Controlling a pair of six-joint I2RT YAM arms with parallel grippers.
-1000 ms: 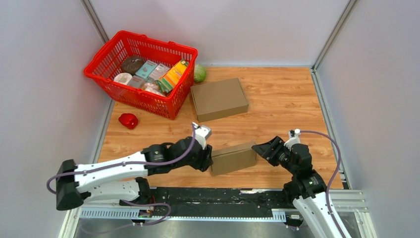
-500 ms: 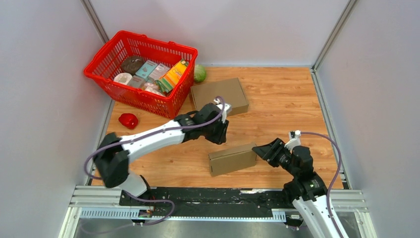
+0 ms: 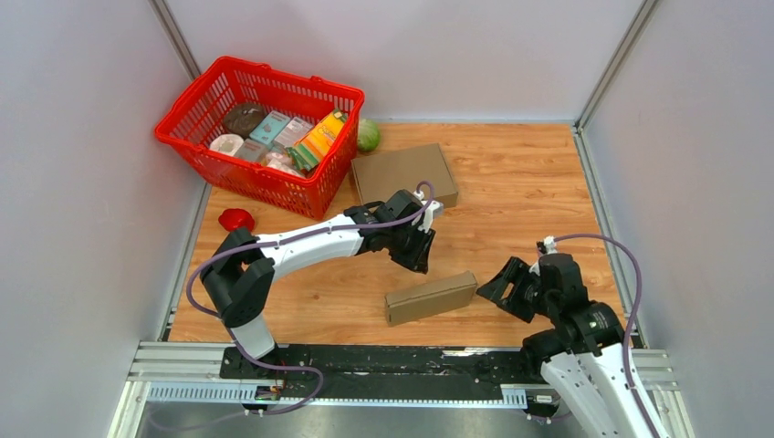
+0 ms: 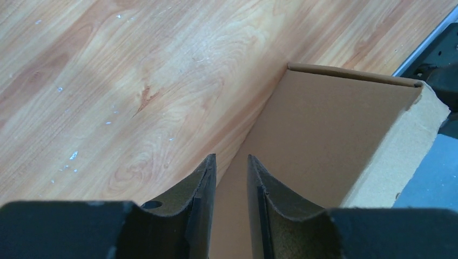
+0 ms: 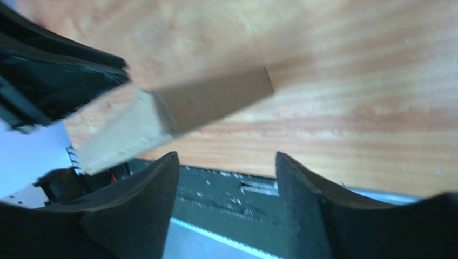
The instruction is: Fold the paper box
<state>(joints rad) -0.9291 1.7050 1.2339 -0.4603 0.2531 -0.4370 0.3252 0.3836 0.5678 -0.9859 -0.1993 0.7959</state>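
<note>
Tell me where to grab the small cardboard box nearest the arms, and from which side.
Take the small cardboard box across its narrow width, about midway along, coming down from above. It lies low and long, running left to right, so both long sides are free and probably fit between the fingers. The left gripper, just beyond it, seems best placed.

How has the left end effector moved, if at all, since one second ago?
Yes. The left end effector moved off the small box, up and right, toward the larger flat box.

Brown paper box [image 3: 431, 297] — apparently closed — lying flat.
</note>
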